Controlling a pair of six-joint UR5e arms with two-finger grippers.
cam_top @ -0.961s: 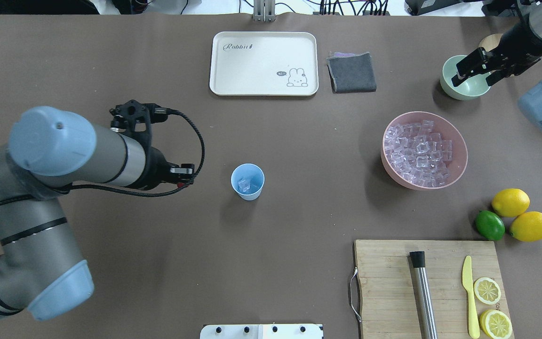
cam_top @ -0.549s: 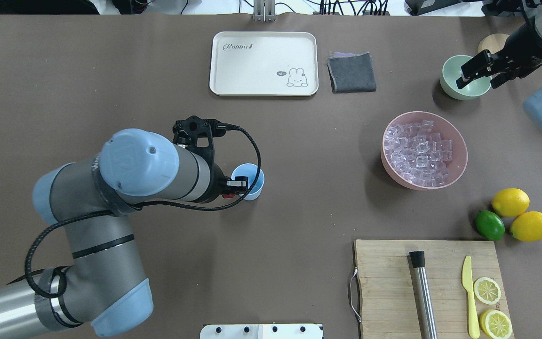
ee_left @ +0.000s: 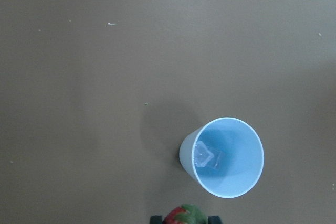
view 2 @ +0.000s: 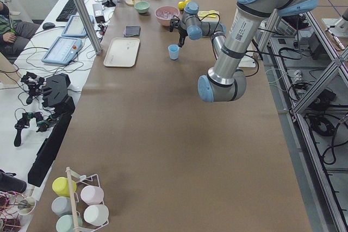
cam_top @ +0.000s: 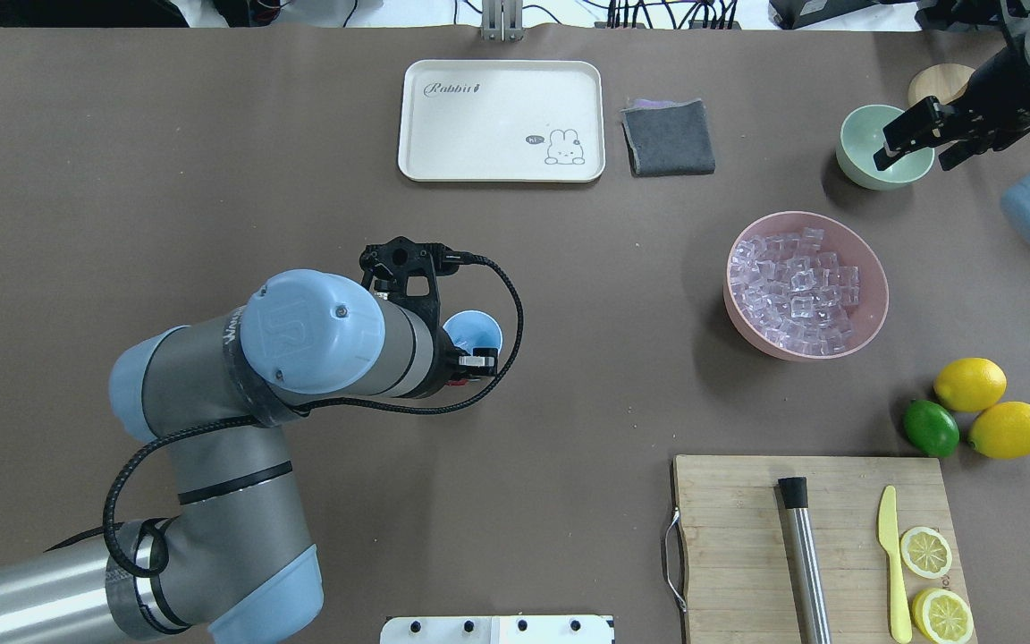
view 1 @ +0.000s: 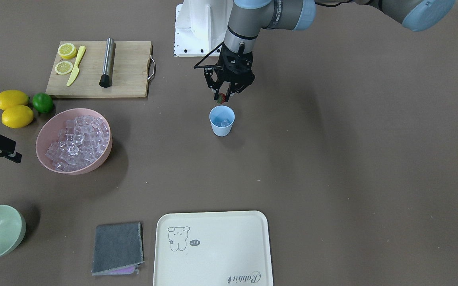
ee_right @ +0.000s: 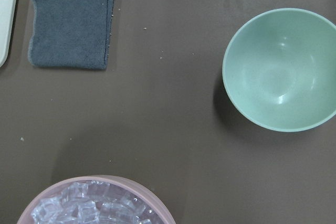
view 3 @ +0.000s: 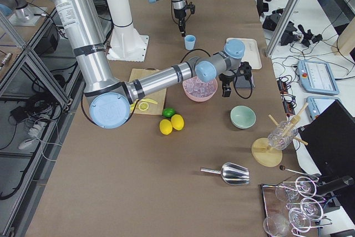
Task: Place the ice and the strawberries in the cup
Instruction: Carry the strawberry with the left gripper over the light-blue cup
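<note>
A: State of the left gripper (view 1: 222, 96)?
B: Pinched shut on the tiny red green-capped strawberry (ee_left: 184, 216), seemingly above the robot-side rim of the small tapered light-blue plastic cup (view 1: 222, 126).
A: Inside?
B: Clear glassy ice (ee_left: 207, 157). More heaped in the round pink bowl (cam_top: 875, 309), rightward.
A: And the right gripper (cam_top: 911, 166)?
B: Spread open, empty, over the smooth pale green bowl (ee_right: 278, 72); matte brown tabletop (cam_top: 211, 161) underneath.

— Where's the left arm (cam_top: 309, 335)?
— Stretched out over the middle of the worktop (cam_top: 211, 179), wrist pointing straight down, the left tool (view 1: 222, 95) pinched on a strawberry (view 1: 222, 98).
— And the other one?
— Off at the far right corner, forearm slanting down, the right tool (cam_top: 911, 163) hanging with its jaws spread apart.
</note>
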